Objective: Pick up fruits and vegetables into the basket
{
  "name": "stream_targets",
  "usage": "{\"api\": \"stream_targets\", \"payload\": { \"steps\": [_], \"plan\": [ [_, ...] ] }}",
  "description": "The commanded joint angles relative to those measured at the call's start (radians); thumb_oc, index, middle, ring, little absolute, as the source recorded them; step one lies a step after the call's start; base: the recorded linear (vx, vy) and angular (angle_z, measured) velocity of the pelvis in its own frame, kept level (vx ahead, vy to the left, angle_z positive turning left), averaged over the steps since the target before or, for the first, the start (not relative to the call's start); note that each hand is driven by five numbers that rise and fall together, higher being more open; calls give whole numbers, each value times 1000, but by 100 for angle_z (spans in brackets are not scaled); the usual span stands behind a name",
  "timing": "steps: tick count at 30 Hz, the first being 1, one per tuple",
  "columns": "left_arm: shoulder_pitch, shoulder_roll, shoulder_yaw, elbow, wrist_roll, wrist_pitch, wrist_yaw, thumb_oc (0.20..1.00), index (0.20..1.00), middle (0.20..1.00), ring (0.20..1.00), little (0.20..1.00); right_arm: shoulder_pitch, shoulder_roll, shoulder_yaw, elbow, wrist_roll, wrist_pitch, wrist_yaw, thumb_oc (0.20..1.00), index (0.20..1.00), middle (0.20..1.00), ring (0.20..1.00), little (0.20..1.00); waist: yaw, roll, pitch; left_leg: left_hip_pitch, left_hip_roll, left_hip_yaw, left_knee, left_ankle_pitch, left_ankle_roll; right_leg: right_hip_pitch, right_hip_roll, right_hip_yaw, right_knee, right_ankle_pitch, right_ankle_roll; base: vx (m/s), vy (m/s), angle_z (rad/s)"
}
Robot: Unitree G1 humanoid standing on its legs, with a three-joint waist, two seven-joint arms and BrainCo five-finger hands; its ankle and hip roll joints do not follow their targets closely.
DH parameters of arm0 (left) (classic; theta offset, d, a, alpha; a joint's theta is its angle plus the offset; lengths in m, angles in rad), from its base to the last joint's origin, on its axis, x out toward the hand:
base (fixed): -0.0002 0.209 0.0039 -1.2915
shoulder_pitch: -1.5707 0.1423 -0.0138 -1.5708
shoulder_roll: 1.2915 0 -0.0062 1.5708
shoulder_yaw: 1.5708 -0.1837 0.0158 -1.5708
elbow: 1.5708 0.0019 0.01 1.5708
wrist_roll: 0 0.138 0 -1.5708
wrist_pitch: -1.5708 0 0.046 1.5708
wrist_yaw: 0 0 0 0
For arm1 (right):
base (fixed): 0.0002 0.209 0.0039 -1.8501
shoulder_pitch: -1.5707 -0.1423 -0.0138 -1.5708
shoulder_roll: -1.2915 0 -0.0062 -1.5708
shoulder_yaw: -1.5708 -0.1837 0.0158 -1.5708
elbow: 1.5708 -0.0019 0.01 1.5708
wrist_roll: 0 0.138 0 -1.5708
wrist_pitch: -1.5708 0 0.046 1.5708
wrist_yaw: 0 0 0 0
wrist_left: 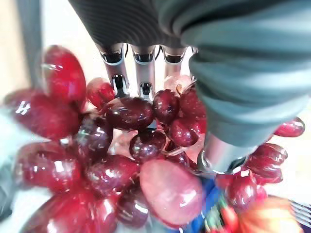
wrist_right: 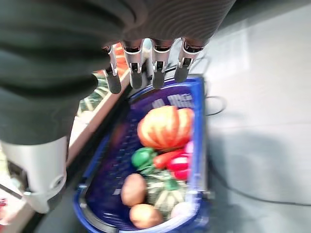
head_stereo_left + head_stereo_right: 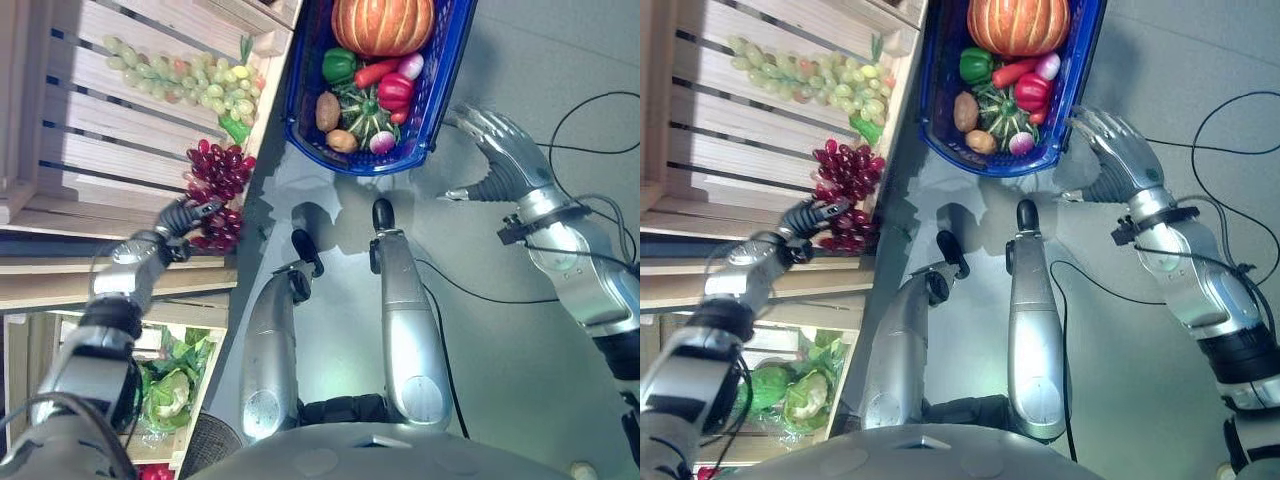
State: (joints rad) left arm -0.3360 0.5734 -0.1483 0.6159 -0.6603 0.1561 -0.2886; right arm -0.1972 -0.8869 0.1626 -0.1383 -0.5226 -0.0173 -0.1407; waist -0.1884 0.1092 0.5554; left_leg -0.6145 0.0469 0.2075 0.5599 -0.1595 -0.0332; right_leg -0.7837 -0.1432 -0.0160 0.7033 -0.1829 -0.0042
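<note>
Red grapes [image 3: 216, 190] are lifted over the front edge of the wooden crate [image 3: 90, 170], left hand [image 3: 185, 215] fingers [image 1: 146, 73] curled round the bunch. Green grapes [image 3: 185, 75] lie farther back in the crate. Right hand [image 3: 500, 150] hangs beside the blue basket [image 3: 300, 125], fingers relaxed, holding nothing. The basket holds a pumpkin [image 3: 383, 25], peppers and potatoes.

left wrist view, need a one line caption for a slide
Left hand lifting a bunch of red grapes off the wooden shelf.
</note>
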Motion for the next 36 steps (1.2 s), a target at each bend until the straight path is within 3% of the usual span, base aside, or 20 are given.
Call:
{"api": "stream_targets", "payload": {
  "steps": [1, 9, 15, 17, 20, 23, 26, 30, 36],
  "plan": [
    [161, -63, -41, -113, -79, 49, -68, 200, 200, 200, 200, 200, 18, 8, -40, -43, -64, -4, -87, 1000, 1000, 1000, 1000, 1000, 22, 19, -35, 36, -39, 31, -25, -53, 37, 62, 45, -39, -40, -55, 50, -13, -26, 10],
    [241, -50, -23, -337, -192, 123, -74, 200, 200, 200, 200, 200, 16, 19, -1, 14, -157, 43, -192, 1000, 1000, 1000, 1000, 1000, 66, 17, -35, 94, -50, 14, -51, -54, 49, 140, 33, -71, -82, -46, 52, -23, -40, 12],
    [278, -21, -12, -517, -289, 180, -92, 200, 200, 200, 200, 200, 12, 23, 34, 37, -119, 60, -169, 1000, 1000, 1000, 1000, 1000, 94, 15, -35, 128, -59, 2, -68, -51, 57, 191, 23, -94, -117, -33, 54, -24, -44, 18],
    [290, -12, -13, -582, -335, 187, -95, 200, 200, 200, 200, 200, 16, 33, 52, 47, -30, 73, -135, 1000, 1000, 1000, 1000, 1000, 106, 12, -35, 138, -63, -3, -68, -53, 60, 210, 18, -105, -124, -30, 52, -16, -45, 8],
    [302, -11, -17, -630, -367, 190, -99, 200, 200, 200, 200, 200, 24, 45, 64, 61, -45, 60, -160, 1000, 1000, 1000, 1000, 1000, 114, 7, -35, 150, -68, -10, -71, -54, 63, 226, 17, -112, -130, -27, 51, -3, -32, 6],
    [309, -12, -11, -667, -378, 191, -99, 200, 200, 200, 200, 200, 22, 49, 73, 62, -57, 41, -184, 1000, 1000, 1000, 1000, 1000, 121, 1, -35, 138, -67, -3, -79, -26, 72, 223, 14, -124, -150, 5, 45, -77, -32, 9],
    [310, -2, -13, -692, -386, 193, -127, 200, 200, 200, 200, 200, 7, 51, 107, 57, -51, -54, -104, 1000, 1000, 1000, 1000, 1000, 131, -7, -35, 151, -68, -8, -88, -24, 74, 242, 11, -130, -165, 14, 48, 0, -32, 3],
    [311, 23, -17, -744, -402, 229, -175, 200, 200, 200, 200, 200, -27, 24, 157, 43, -61, -103, -67, 1000, 1000, 1000, 1000, 1000, 146, -16, -35, 163, -68, -13, -91, -23, 77, 263, 7, -139, -180, 25, 53, -8, -56, 10],
    [298, 26, -72, -770, -401, 308, -201, 200, 200, 200, 200, 200, -93, 27, 241, 38, -114, -209, -106, 1000, 1000, 1000, 1000, 1000, 156, -22, -35, 173, -71, -20, -87, -29, 83, 282, 3, -145, -187, 30, 56, -1, -28, 5]
  ]
}}
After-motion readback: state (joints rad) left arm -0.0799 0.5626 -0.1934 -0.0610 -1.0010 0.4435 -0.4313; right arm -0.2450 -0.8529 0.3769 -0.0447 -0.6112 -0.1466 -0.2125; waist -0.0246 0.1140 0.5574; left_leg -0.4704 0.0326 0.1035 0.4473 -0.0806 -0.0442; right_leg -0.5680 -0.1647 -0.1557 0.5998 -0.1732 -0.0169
